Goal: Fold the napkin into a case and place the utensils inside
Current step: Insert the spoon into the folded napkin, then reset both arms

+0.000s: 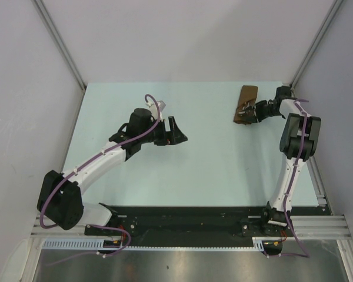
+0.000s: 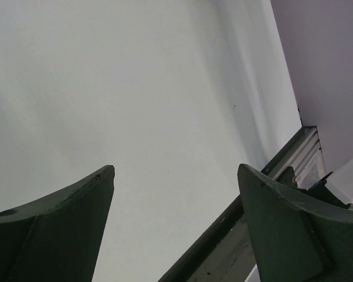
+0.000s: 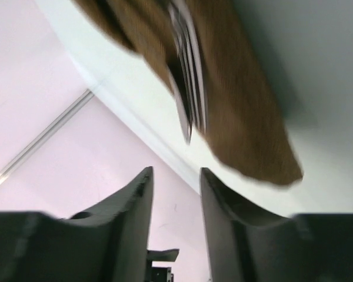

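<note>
The brown napkin lies folded as a narrow case at the far right of the table. In the right wrist view the case fills the top, blurred, with grey metal utensil handles sticking out of its folds. The utensils' heads are hidden. My right gripper hovers right beside the case's near end; its jaws stand a little apart with nothing between them. My left gripper is open and empty over the table's middle, far from the case.
The pale green table ends in a black rail at the near edge. Grey walls close in on the left, back and right. The right arm's elbow stands near the right edge.
</note>
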You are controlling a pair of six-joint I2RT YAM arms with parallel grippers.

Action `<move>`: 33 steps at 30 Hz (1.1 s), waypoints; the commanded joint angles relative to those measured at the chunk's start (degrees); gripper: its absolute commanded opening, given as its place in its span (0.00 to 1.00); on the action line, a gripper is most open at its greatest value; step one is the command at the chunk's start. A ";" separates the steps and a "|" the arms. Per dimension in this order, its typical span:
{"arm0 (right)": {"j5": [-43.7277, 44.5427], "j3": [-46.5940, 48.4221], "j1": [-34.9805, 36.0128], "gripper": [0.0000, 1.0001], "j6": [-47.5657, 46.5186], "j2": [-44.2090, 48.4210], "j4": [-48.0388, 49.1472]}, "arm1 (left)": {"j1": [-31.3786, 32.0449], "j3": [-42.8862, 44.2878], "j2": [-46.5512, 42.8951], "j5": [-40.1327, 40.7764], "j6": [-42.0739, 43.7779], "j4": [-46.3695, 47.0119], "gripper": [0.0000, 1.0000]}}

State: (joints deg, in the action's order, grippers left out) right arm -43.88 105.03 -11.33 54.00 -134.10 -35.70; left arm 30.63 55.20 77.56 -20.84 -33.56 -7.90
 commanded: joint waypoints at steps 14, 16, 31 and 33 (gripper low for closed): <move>16.06 -9.23 7.43 0.67 -35.00 34.51 -12.21 | 0.39 0.79 -3.64 -0.87 0.86 1.05 0.90; 19.60 -9.58 11.14 0.74 -37.73 38.73 -10.63 | 1.53 1.05 -4.17 0.79 2.09 0.26 0.90; 30.60 -68.25 44.02 1.00 -22.20 85.73 25.33 | 15.77 -20.45 -26.56 17.14 0.52 13.25 1.00; 31.65 -71.97 44.55 1.00 -19.47 94.61 25.07 | 17.18 -23.11 -30.88 19.07 -0.88 16.06 1.00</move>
State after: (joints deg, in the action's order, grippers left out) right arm -16.93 39.03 31.90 27.51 -51.59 -19.00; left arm 45.58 36.69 53.34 -7.79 -31.59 0.40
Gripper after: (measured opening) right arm 0.994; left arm 0.996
